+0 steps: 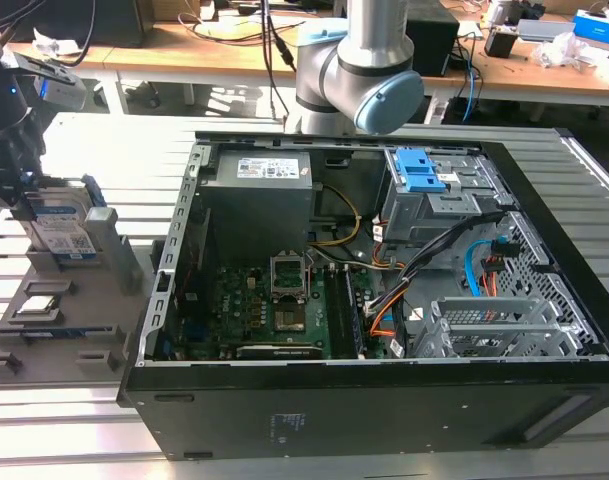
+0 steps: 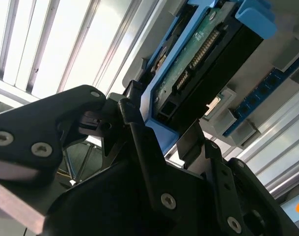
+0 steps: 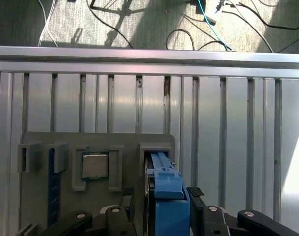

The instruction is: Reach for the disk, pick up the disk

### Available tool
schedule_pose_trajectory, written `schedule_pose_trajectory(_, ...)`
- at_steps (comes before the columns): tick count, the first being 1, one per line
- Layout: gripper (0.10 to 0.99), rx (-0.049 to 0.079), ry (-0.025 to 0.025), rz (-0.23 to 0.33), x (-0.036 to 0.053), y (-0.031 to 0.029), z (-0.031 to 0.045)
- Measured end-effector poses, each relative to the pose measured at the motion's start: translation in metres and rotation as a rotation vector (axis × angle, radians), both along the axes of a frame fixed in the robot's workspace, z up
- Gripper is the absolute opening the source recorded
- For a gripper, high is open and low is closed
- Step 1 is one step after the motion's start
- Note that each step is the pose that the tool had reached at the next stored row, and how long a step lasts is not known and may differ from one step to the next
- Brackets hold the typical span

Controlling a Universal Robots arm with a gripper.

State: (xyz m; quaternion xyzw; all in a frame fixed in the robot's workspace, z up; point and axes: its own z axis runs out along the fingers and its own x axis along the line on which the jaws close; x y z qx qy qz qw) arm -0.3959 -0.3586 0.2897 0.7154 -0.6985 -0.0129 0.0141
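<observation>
1 tool (image 2: 161, 127) astride the upright disk (image 3: 167, 194) in its gray holder (image 3: 124, 142), not clamping it

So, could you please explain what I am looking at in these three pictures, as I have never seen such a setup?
The grey jointed machine is a robot arm with a gripper at its end. The exterior view comes from a camera off the arm; both wrist views come from cameras riding near the gripper. On the slatted metal table sit an open computer case and, at the exterior view's left, a grey holder. Upright in that holder stands the disk, a silver drive with blue rails; a small square chip lies in a slot beside it. The gripper is astride the disk, which is not lifted out. It is not clamped.
</observation>
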Motion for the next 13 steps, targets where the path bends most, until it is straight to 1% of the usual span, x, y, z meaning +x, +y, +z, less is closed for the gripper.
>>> schedule_pose_trajectory(4, 0.541, -0.001, -0.0001, 0.0, 0.0, 0.0, 0.0)
schedule_pose_trajectory(6, 0.525, -0.001, 0.0, 0.0, 0.0, 0.0, 0.0)
schedule_pose_trajectory(7, 0.459, -0.001, 0.0, 0.0, 0.0, 0.0, 0.0)
schedule_pose_trajectory(8, 0.369, -0.001, 0.0, 0.0, 0.0, 0.0, 0.0)
schedule_pose_trajectory(13, 0.369, -0.002, 0.0, 0.0, 0.0, 0.0, 0.0)
